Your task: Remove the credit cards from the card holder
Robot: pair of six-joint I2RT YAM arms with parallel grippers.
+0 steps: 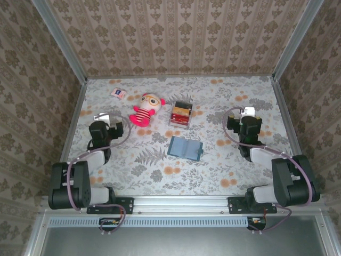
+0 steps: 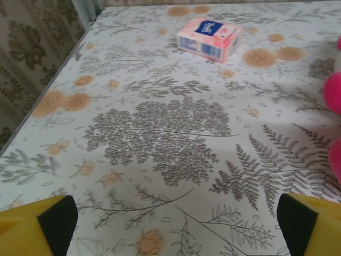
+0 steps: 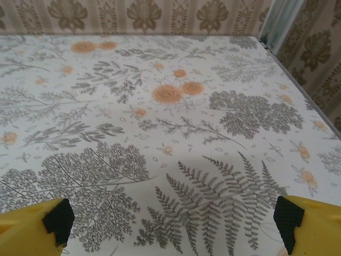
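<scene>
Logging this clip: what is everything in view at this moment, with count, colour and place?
card holder: one, teal with a blue-grey inside, lying open near the table's middle
pile of cards: one pile, red, tan-orange and dark, just beyond the card holder; number of cards too small to tell
plush doll: one, pink, red and cream, left of the pile
packet: one, white, pink and blue, far left part of the table
table: one, pale cloth with grey ferns and orange flowers
walls: beige patterned paper, on three sides
left gripper: one, yellow fingers with black pads, open, over bare cloth on the left
right gripper: one, same colours, open, over bare cloth on the right
</scene>
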